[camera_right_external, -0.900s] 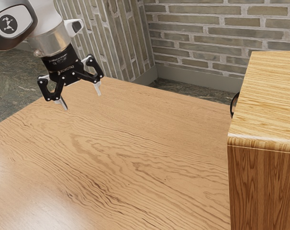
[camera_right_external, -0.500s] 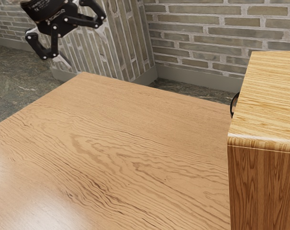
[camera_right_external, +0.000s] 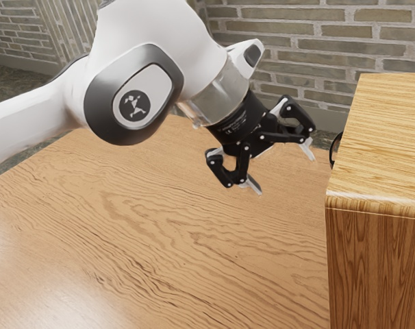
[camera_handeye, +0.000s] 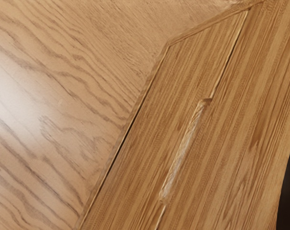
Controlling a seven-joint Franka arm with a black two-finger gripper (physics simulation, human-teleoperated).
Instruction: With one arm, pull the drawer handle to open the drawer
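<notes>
Swinging down from high over the table's far left corner, where it hung half a second ago, the arm now reaches across the wooden table (camera_right_external: pixel 125 226) toward the cabinet (camera_right_external: pixel 382 205) on the exterior view's right. The black gripper (camera_right_external: pixel 281 168) hovers above the tabletop, near the cabinet's front but apart from it, with its fingers spread wide and nothing between them. The wrist view looks onto the cabinet's face, where the drawer front (camera_handeye: pixel 221 96) is outlined by thin seams and carries the drawer handle (camera_handeye: pixel 184 147), a slim wood-toned bar lying along the grain. No finger touches the handle, and the drawer appears flush with its frame, so the pull has not begun. A dark curved shape (camera_right_external: pixel 334 151) shows at the cabinet's far front edge; what it is cannot be told. The step in hand is judged to be the approach. The next move calls for bringing the spread fingers squarely to either side of the bar, closing them on it, then drawing straight back from the cabinet face so that the drawer slides out rather than binding.
</notes>
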